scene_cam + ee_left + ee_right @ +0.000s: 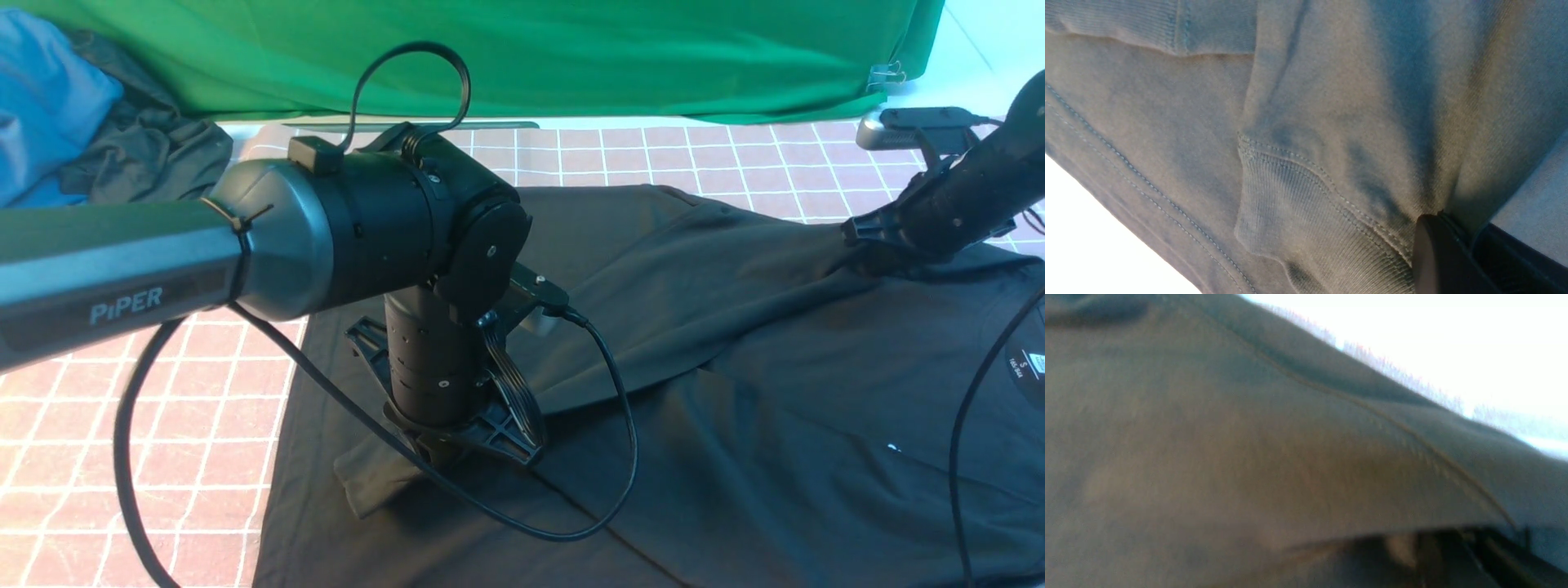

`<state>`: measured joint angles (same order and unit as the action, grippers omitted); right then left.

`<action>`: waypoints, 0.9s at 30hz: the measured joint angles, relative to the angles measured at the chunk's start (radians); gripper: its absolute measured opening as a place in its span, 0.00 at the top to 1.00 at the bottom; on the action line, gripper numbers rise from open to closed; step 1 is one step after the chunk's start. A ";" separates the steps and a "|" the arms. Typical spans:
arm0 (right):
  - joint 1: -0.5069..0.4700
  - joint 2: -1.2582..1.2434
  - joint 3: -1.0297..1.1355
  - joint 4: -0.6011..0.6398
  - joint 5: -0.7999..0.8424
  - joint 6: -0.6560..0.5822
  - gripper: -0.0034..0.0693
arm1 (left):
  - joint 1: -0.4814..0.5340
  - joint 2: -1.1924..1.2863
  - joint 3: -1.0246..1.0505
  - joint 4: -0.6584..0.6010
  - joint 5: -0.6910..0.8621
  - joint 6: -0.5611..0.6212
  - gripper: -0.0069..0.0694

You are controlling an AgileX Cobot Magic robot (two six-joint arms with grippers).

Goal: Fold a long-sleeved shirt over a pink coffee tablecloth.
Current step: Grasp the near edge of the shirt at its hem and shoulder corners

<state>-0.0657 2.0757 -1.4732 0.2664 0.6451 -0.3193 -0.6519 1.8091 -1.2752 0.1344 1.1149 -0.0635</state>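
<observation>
- Both closed: the left gripper (437,453) clamps the long-sleeved shirt (735,392) at its cuff, and the right gripper (869,253) pinches the shoulder.
- Either thin pinch could slip mid-fold, bunching the sleeve.

Blurred long-sleeved shirt (1241,449), right wrist

Blurred dark fabric of the long-sleeved shirt (1229,457) fills the view — a stitched seam (1372,412) crossing it diagonally.

The pink tablecloth (212,408) bears the black shirt (735,367).
</observation>
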 joint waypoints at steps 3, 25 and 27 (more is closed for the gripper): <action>-0.013 -0.034 -0.005 -0.003 0.047 0.000 0.89 | 0.000 -0.001 0.000 0.000 0.002 0.000 0.87; -0.041 -0.065 -0.006 -0.029 0.156 -0.026 0.65 | 0.000 -0.014 -0.001 -0.101 0.022 0.019 0.84; -0.041 -0.065 -0.006 -0.029 0.158 -0.026 0.55 | 0.000 -0.014 -0.001 -0.091 0.022 0.020 0.78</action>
<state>-0.1066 2.0104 -1.4794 0.2378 0.8029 -0.3456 -0.6519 1.7955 -1.2759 0.0437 1.1368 -0.0438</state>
